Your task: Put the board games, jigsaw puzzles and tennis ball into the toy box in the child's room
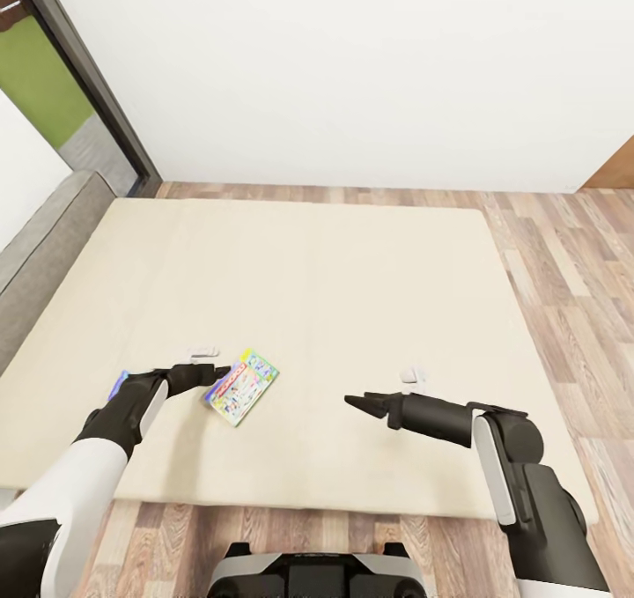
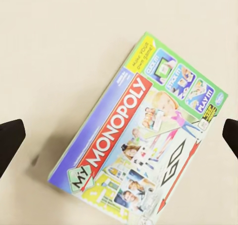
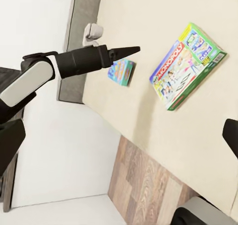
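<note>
Item 1, far left: grey headboard (image 1: 44, 228) of the bed (image 1: 291, 290), beige mattress across the wood-plank floor (image 1: 563, 254).

Item 2: smaller blue game box (image 3: 121, 71), flat on the mattress; in the head view only a corner shows past our left arm.

Item 3: our left tool (image 1: 216, 372), above the mattress; both fingertips sit wide apart at the wrist view's edges, holding nothing.

Item 4: Monopoly game box (image 1: 241, 386), lying flat just right of that tool, long axis diagonal, green end pointing away and rightward.

Item 5: our right tool (image 1: 355, 402), well apart from the box, fingertips spread, empty.
</note>
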Available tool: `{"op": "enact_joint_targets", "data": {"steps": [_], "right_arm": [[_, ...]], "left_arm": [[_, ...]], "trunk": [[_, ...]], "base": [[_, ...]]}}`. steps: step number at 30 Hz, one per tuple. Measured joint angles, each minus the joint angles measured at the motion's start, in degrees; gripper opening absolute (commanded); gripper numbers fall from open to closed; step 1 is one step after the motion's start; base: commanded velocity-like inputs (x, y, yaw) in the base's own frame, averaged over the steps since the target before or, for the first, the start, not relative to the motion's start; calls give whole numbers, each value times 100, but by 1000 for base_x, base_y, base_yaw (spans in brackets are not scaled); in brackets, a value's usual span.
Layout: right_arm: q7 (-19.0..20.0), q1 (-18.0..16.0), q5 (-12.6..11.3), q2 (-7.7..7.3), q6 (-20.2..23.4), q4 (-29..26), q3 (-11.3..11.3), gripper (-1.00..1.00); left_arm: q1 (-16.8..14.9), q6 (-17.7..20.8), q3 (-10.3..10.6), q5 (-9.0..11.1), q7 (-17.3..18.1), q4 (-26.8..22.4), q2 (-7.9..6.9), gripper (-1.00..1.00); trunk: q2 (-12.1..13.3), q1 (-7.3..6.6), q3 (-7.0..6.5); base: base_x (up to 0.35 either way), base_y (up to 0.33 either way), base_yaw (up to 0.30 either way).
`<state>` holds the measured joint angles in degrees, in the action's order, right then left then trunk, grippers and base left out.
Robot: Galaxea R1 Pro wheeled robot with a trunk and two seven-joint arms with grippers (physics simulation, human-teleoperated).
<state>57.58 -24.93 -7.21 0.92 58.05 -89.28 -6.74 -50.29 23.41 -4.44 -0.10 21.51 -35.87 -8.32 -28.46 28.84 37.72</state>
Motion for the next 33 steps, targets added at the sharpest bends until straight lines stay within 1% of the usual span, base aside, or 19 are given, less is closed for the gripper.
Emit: {"op": "enact_joint_targets", "data": {"steps": [10, 17, 33], "right_arm": [[46, 0, 29, -9, -10, 6, -1, 100], [42, 0, 60, -9, -13, 6, -1, 100], [25, 0, 76, -9, -22, 8, -4, 100]], "left_arm": [[2, -43, 11, -12, -9, 0, 10, 100], [-5, -141, 18, -14, -18, 0, 11, 100], [-5, -154, 24, -2, 22, 0, 4, 100]], "trunk": [[0, 0, 94], [0, 0, 159], [0, 0, 309]], "base": [[0, 0, 0], [0, 0, 0], [0, 0, 0]]}}
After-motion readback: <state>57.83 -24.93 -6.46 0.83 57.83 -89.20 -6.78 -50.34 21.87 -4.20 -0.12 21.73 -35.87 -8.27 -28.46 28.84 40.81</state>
